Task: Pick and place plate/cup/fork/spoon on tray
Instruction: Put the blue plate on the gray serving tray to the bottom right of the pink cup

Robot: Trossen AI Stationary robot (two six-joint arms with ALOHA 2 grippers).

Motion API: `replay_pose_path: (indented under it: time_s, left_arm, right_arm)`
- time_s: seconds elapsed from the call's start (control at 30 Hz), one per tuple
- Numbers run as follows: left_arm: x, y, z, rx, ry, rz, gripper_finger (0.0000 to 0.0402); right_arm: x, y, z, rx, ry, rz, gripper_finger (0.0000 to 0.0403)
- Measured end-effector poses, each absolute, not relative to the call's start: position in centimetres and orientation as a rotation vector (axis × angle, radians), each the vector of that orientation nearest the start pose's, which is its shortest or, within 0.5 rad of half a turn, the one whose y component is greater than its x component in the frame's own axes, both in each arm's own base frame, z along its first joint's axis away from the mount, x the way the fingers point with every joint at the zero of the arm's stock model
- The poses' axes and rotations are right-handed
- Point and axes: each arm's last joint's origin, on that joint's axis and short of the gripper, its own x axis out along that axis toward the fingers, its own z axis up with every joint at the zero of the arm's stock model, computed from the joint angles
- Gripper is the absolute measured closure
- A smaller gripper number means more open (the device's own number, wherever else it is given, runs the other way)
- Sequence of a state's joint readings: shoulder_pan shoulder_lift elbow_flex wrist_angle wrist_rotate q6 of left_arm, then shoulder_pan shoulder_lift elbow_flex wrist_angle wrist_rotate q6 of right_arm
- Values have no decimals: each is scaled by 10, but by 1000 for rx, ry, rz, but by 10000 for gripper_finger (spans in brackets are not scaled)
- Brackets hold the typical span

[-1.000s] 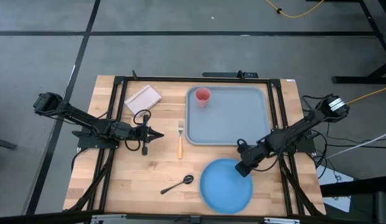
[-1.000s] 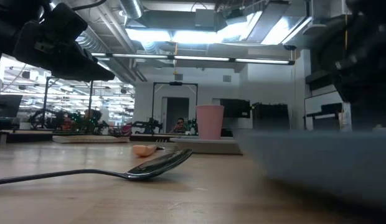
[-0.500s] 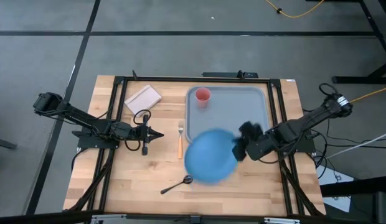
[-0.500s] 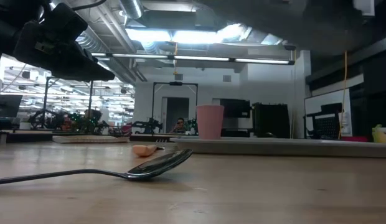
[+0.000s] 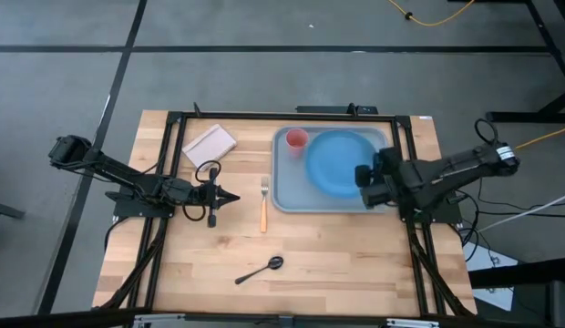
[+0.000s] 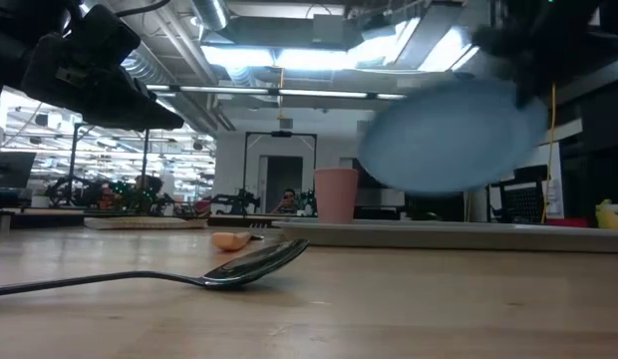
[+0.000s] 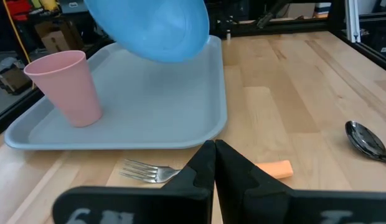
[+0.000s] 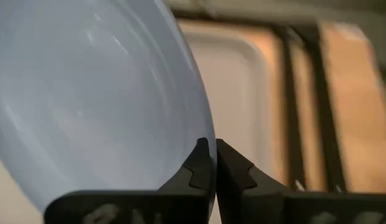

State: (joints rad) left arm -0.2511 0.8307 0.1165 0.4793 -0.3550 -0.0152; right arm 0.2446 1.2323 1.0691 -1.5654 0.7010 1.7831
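My right gripper (image 5: 363, 176) is shut on the bright blue plate (image 5: 337, 162), which hangs in the air over the grey-blue tray (image 5: 292, 196); the plate also shows in the low view (image 6: 449, 135) and the left wrist view (image 7: 152, 25). The pink cup (image 5: 296, 140) stands upright in the tray's far left corner. The orange-handled fork (image 5: 262, 204) lies on the table left of the tray. The dark spoon (image 5: 259, 270) lies nearer the front edge. My left gripper (image 5: 235, 196) is shut and empty, left of the fork. My right gripper pinches the plate's rim (image 8: 207, 140) between its two fingers, at the plate's right edge. The fingers come from the table's right side. The plate is lifted clear above the tray and tilted.
A small pale flat rectangle (image 5: 210, 142) lies at the table's far left. Black frame rails (image 5: 401, 146) run along the tray's right side. Bare wood lies at the front right, where the plate was.
My right gripper has lifted the plate off the table's front right, swung it up and toward the far edge, and now holds it above the tray. The plate has gone from lying flat to tilted in the air. My left arm has kept still.
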Motion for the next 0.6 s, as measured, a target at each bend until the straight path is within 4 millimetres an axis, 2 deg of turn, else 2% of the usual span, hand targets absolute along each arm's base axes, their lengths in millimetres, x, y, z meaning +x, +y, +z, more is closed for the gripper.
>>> replay_pose_path:
  time_s: [0.33, 0.47, 0.6]
  left_arm:
    - [156, -30, 161, 46, 224, 104, 401]
    - [156, -30, 160, 50, 238, 105, 401]
    - [156, -30, 159, 52, 246, 105, 401]
  right_arm:
    - [159, -21, 261, 971, 823, -1688, 397]
    - [168, -32, 247, 1087, 809, -1631, 393]
    - [175, -39, 231, 1116, 800, -1535, 395]
